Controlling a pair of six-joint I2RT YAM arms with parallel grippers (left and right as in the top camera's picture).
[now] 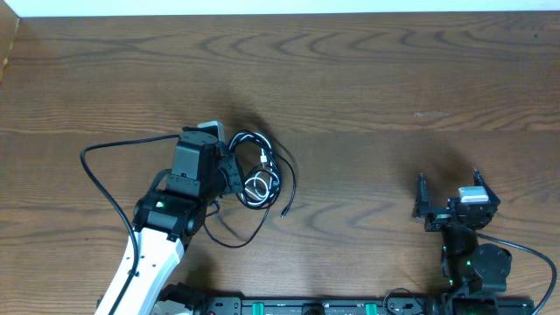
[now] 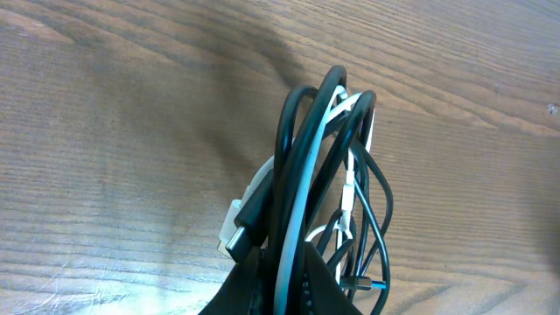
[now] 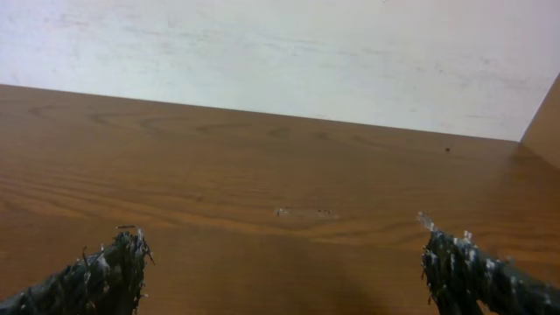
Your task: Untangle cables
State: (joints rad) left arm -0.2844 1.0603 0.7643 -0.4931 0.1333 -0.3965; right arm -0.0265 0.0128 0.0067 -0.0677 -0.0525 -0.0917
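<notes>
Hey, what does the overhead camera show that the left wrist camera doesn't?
Only overhead: the right gripper, open and well off to the right, the left arm, and the wide table. Only left wrist: a pale plug up close. Both: the left gripper shut on the cables.

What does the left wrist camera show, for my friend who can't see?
A tangled bundle of black and white cables is pinched in the shut left gripper at the bottom edge. Behind it is a brown wooden table.
</notes>
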